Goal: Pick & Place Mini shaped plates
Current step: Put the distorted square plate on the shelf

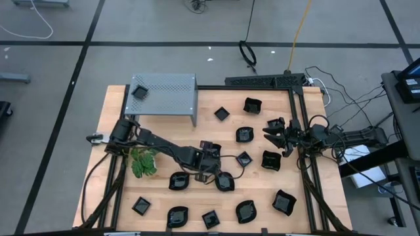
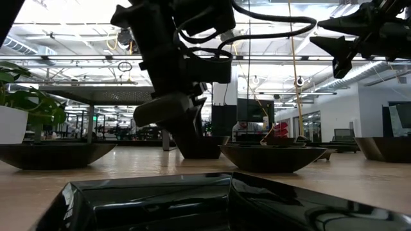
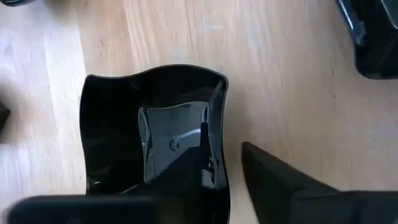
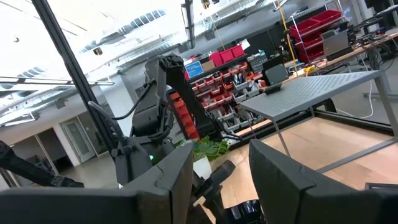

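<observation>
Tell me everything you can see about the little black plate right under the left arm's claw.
The plate is a small, glossy black, shallow dish, squarish with wavy edges and a flat square centre that catches the light. It looks like plastic or glazed ceramic. It lies flat and upright on the wooden table, near the middle. The left claw is down over it, one finger beside its rim.

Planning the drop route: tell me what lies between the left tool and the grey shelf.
In the high view, only bare wooden table separates the left tool from the perforated shelf.

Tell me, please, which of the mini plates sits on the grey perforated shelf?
Only one mini plate does, at the shelf's left end; all the others lie on the wooden table.
</observation>
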Robot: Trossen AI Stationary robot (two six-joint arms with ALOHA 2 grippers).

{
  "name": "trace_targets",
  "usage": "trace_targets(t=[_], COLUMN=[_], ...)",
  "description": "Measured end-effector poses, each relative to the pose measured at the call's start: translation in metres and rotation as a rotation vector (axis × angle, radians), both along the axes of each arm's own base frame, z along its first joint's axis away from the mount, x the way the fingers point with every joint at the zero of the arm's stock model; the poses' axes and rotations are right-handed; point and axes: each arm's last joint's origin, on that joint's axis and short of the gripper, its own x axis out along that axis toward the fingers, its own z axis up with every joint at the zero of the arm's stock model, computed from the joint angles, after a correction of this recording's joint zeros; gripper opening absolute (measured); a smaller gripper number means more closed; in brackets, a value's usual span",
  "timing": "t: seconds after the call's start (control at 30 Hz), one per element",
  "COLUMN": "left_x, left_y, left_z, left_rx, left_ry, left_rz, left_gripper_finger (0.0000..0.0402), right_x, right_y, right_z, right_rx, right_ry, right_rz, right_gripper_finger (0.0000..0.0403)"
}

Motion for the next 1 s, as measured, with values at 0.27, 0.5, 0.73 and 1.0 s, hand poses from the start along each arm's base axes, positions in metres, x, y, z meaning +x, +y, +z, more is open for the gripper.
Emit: trace_targets(t=[0.27,0.5,0.73,1.0], left_x=[0.0,-0.004,-0.02,-0.048], left_y=[-0.003,-0.001,0.01,0.044], left_z=[0.006,0.062,0.134,0.181], left_rx=[-0.089,-0.086,0.003,0.107], left_ry=[-0.006,-0.185,-0.441,-0.535], left_rz=[-0.027,-0.093,-0.088,0.035], left_gripper_finger=[0.0012,0.0008,0.0009,0.0009], right_x=[0.0,0.0,0.0,0.0], right_y=[0.0,0.0,0.0,0.0], right_z=[0.0,0.0,0.0,0.0], right_rx=[0.0,0.0,0.0,0.0], right_ry=[0.0,0.0,0.0,0.002], right_rz=[0.0,0.0,0.0,0.0], right_gripper_finger=[0.0144,0.0144,0.0144,0.0144])
